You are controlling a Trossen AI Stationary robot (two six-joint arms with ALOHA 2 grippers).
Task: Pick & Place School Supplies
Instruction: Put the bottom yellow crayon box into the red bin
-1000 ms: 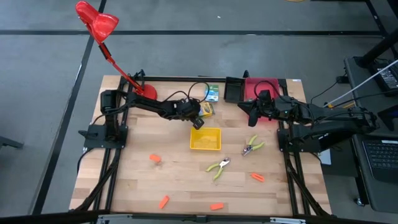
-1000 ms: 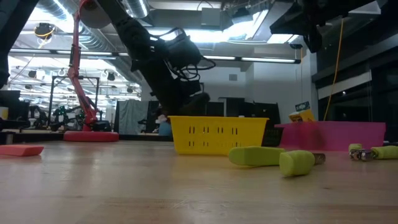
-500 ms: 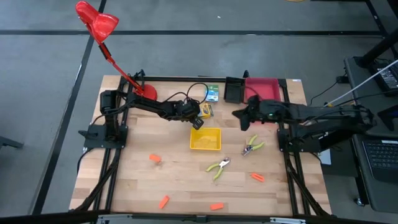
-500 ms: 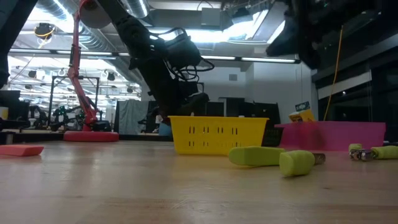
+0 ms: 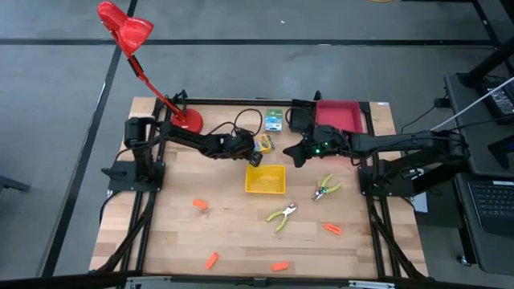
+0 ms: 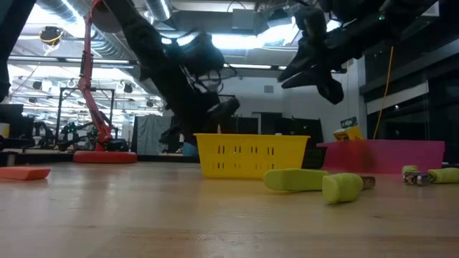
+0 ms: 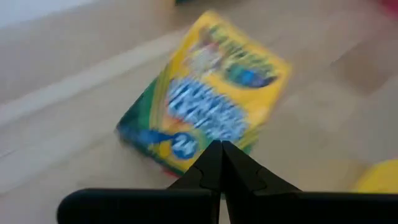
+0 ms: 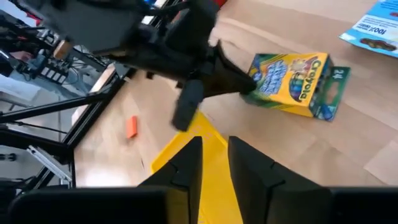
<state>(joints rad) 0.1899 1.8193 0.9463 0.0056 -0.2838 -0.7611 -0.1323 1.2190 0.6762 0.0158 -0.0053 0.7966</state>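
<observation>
A yellow-green crayon box [image 5: 264,143] lies flat on the table beyond the yellow bin [image 5: 265,189]. A blue-green printed box [image 5: 274,120] lies flat farther back. My left gripper [image 5: 251,147] is shut, its tips at the crayon box's left end [image 7: 186,158]. My right gripper [image 5: 294,153] hovers open to the right of the crayon box, above the bin's far right corner, touching nothing. Two green-handled scissor tools [image 5: 327,187] [image 5: 282,215] and several orange pieces [image 5: 200,204] lie on the near half of the table. My left gripper comes slanting down from the table's left, its shut fingertips [image 8: 244,83] at the crayon box's left end [image 8: 255,78]. The box lies flat on the table. I cannot tell whether the tips touch it.
A black tray [image 5: 302,117] and a red tray [image 5: 337,115] sit at the far edge, right of the boxes. The red lamp's base [image 5: 189,119] stands at the far left. Bare wood lies between the orange pieces on the near left.
My right gripper has moved from over the red tray toward the table's left and come lower, now near the bin's far right corner. My left gripper has barely moved. The crayon box has stayed where it was.
</observation>
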